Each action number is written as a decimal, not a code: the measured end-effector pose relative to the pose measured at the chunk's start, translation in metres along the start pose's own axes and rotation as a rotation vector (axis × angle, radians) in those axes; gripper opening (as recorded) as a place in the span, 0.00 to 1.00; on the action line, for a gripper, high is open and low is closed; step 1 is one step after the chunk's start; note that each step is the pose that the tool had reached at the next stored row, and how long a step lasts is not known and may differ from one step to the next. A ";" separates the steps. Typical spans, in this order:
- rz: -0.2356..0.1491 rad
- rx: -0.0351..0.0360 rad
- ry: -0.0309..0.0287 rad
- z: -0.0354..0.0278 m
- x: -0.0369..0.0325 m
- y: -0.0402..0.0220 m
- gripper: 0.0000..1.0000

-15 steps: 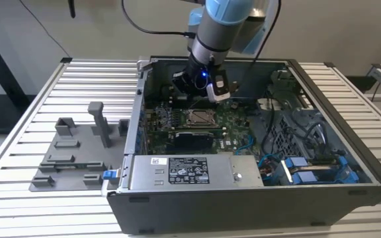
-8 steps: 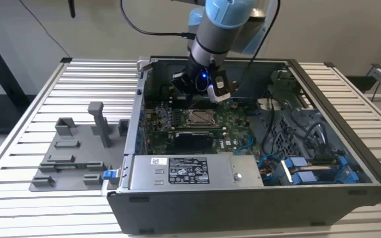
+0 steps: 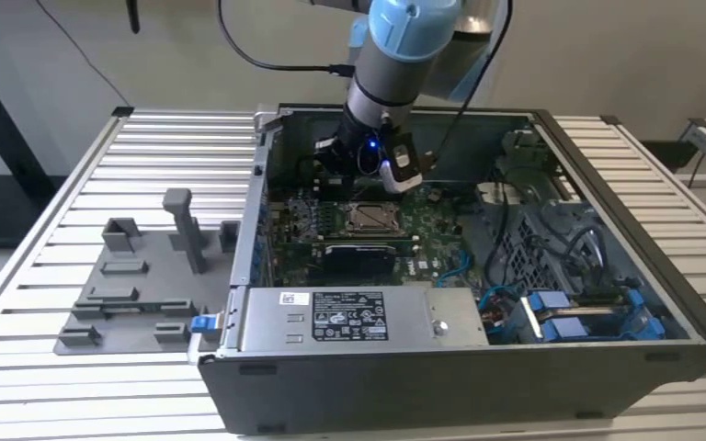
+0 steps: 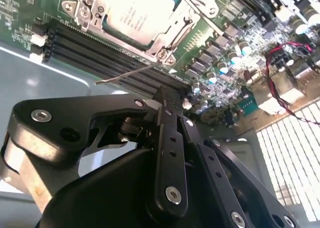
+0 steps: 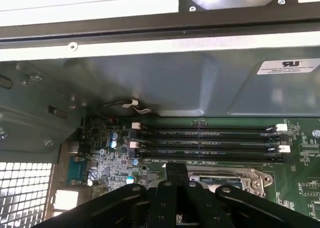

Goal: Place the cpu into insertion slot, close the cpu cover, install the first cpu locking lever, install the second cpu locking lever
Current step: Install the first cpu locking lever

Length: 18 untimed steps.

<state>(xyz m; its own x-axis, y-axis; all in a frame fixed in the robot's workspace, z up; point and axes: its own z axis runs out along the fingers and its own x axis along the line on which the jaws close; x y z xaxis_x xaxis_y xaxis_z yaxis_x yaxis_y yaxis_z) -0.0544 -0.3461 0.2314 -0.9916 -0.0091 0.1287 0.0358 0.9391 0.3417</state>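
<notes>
Exterior view: cpu in, cover down, levers not latched yet, I'd judge.
L to R: grey plastic jig (image 3: 132, 294) on slatted metal tabletop (image 3: 34, 230); green motherboard (image 3: 433, 234) w/ insertion slot (image 3: 392, 228). In second wrist view, silvery-topped cpu (image 4: 137, 10) sits in it, thin shiny cpu cover (image 4: 170, 35) framing it. Bare wire lever (image 4: 125, 76) sticks free. Black gripper (image 4: 167, 93) just beside it, pressed together, empty.

Cpu (image 4: 137, 10): silvery metal top up, seated flat in insertion slot (image 3: 348, 220) on the green motherboard (image 3: 433, 234). Cpu cover (image 4: 175, 32): silvery frame lying down around the chip, which shows through its window. Thin locking lever (image 4: 125, 75) juts free beside the socket corner.
</notes>
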 end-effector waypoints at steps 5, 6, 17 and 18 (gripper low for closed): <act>-0.010 -0.0028 -0.0270 0.0044 0.0014 -0.0016 0.11; -0.010 -0.0027 -0.0269 0.0044 0.0014 -0.0016 0.11; -0.015 -0.0357 -0.0273 0.0154 0.0012 -0.0052 0.11; -0.015 -0.0384 -0.0279 0.0169 0.0012 -0.0057 0.11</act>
<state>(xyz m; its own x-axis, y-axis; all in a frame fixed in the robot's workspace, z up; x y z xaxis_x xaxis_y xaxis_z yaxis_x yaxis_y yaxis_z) -0.0579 -0.3457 0.2139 -0.9951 -0.0130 0.0975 0.0250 0.9251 0.3789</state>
